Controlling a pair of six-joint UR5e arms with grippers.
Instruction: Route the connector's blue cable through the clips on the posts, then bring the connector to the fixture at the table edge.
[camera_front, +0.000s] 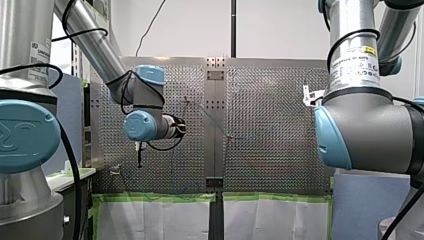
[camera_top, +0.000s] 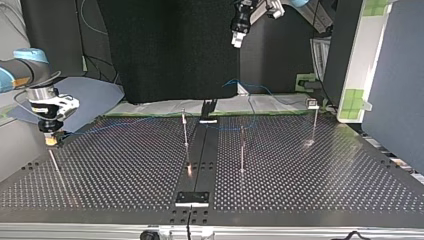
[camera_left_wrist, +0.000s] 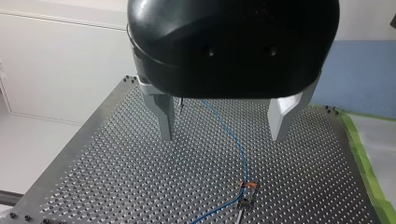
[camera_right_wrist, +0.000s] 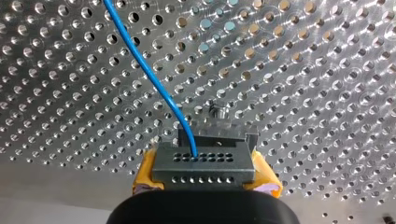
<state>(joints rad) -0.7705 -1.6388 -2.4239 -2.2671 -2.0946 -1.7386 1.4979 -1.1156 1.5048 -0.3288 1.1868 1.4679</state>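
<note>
One grey connector (camera_right_wrist: 204, 164), clamped between the yellow pads (camera_right_wrist: 145, 171) of my right gripper (camera_top: 50, 139), low over the counter (camera_top: 325, 185) at the top view's left edge. One blue cable (camera_right_wrist: 148, 70), leaving the connector's face and running across the counter past the posts (camera_top: 242, 150); seating in their clips cannot be told. My left gripper (camera_left_wrist: 224, 122), fingers apart, holding nothing, high in the top view's upper middle.

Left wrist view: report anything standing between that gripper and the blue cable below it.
Nothing visible does. My left gripper hangs open above the blue cable, which runs over the perforated table to a clip post. Only open air separates fingers and cable.
</note>
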